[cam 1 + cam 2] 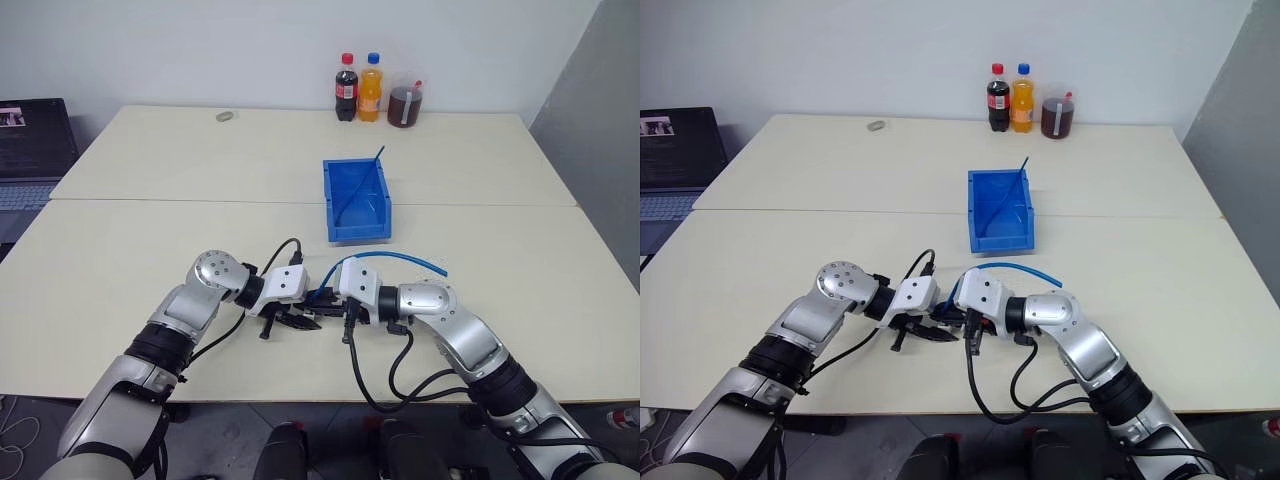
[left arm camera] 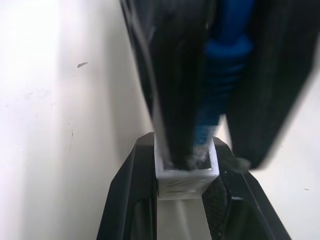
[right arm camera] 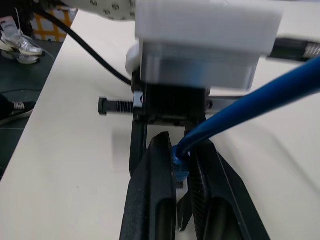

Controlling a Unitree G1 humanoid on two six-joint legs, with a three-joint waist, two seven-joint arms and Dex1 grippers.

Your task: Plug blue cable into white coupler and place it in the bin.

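Observation:
My left gripper (image 1: 298, 322) is shut on the white coupler (image 2: 187, 176), a small white block clamped between its two black fingers (image 2: 131, 200). My right gripper (image 3: 183, 142) faces it from the right, shut on the blue cable (image 1: 392, 256) just behind its plug. The plug end (image 2: 206, 150) meets the coupler's open mouth; how deep it sits I cannot tell. From there the cable arcs up and right over the table to a loose end (image 1: 443, 268). Beyond both grippers stands the bin (image 1: 330, 200), bright blue with an open top.
A thin dark blue strand (image 1: 378, 156) leans in the bin's far corner. Two bottles (image 1: 346, 88) and a jar (image 1: 405, 103) stand at the table's far edge, a small ring (image 1: 225, 116) lies at the back left, and a laptop (image 1: 30, 150) sits off to the left.

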